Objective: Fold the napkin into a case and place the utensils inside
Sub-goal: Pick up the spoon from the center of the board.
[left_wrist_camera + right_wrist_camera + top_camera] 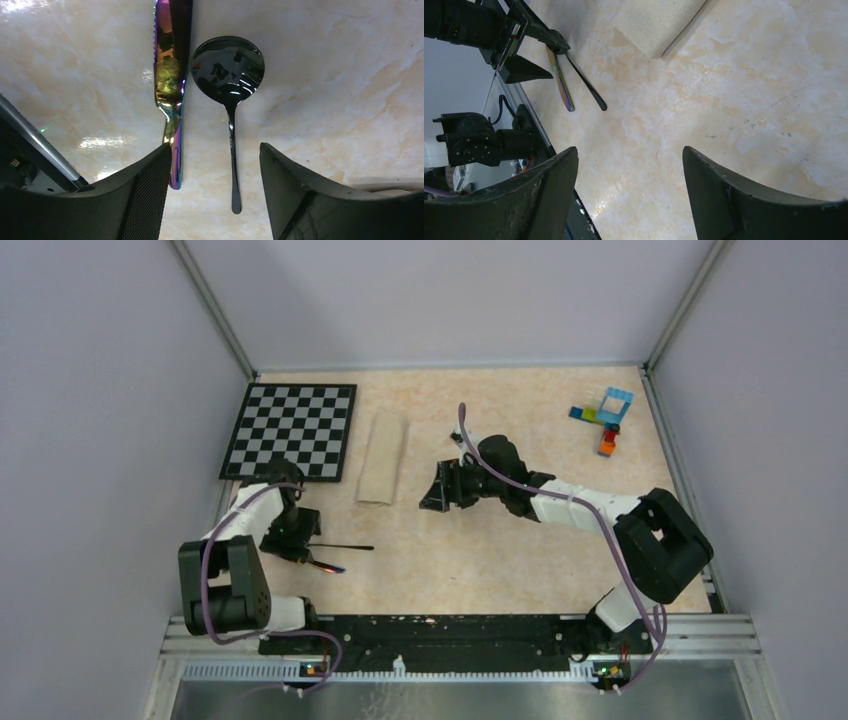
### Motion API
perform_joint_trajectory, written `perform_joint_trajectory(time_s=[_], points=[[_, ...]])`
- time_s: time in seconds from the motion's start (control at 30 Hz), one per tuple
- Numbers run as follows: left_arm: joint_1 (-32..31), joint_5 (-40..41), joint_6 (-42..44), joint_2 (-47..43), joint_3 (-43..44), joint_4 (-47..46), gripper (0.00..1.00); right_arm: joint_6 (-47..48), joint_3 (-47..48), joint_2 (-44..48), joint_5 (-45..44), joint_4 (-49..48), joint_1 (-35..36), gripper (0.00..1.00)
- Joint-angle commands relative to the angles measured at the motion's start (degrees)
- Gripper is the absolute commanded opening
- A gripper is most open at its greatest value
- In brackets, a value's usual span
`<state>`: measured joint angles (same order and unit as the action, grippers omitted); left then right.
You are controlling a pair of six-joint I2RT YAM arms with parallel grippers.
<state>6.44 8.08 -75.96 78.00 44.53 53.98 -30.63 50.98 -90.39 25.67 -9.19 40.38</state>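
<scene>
The napkin lies folded as a narrow cream case (383,458) just right of the chequered board; one corner of the case (659,20) shows in the right wrist view. Two utensils lie side by side on the table: a rainbow-tinted knife (170,75) (328,565) and a black spoon (227,65) (345,546). My left gripper (215,150) (298,538) is low over their handle ends, open, with both handles between its fingers and the left finger at the knife's handle. My right gripper (629,152) (440,490) hovers open right of the case, nothing between its fingers.
A black-and-white chequered board (290,430) lies at the back left. Small coloured toy bricks (605,420) sit at the back right. The enclosure walls ring the table, and a black rail (450,635) runs along its near edge.
</scene>
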Motion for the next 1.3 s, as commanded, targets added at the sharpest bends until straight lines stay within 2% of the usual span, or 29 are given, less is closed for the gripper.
perform_joint_trajectory(time_s=[0.0, 0.4, 0.7, 0.8, 0.87, 1.0, 1.13, 1.27], points=[[0.2, -1.4, -2.7, 2.1, 0.9, -3.3, 0.68, 0.9, 0.3, 1.7, -0.8, -2.2, -0.1, 0.75], [0.3, -0.6, -3.4, 9.1, 0.3, -6.5, 0.44, 2.1, 1.0, -0.3, -2.4, -1.2, -0.2, 0.74], [0.3, 2.9, -1.5, 7.5, 0.2, -5.9, 0.1, 2.3, 0.2, -0.6, -3.2, -2.0, -1.3, 0.74], [0.3, 3.0, 0.1, 6.1, 0.5, -6.0, 0.01, 2.1, -0.4, -0.9, -3.3, -2.8, -1.8, 0.74], [0.3, 3.4, 1.4, 4.9, 1.4, -5.8, 0.0, 2.1, -0.4, -1.4, -3.5, -2.8, -2.0, 0.74], [0.2, 4.0, 8.1, 1.2, 3.8, -6.6, 0.0, 3.2, -0.4, -2.3, -3.6, -3.2, -2.1, 0.74], [-1.6, 0.0, 23.1, -4.3, 6.9, -11.8, 0.0, 4.3, -0.5, -3.4, -3.0, -3.8, -2.7, 0.74], [-13.2, -2.9, 38.9, -12.9, 7.8, -21.9, 0.0, 4.7, -0.9, -3.2, -0.5, -6.6, -2.7, 0.74]])
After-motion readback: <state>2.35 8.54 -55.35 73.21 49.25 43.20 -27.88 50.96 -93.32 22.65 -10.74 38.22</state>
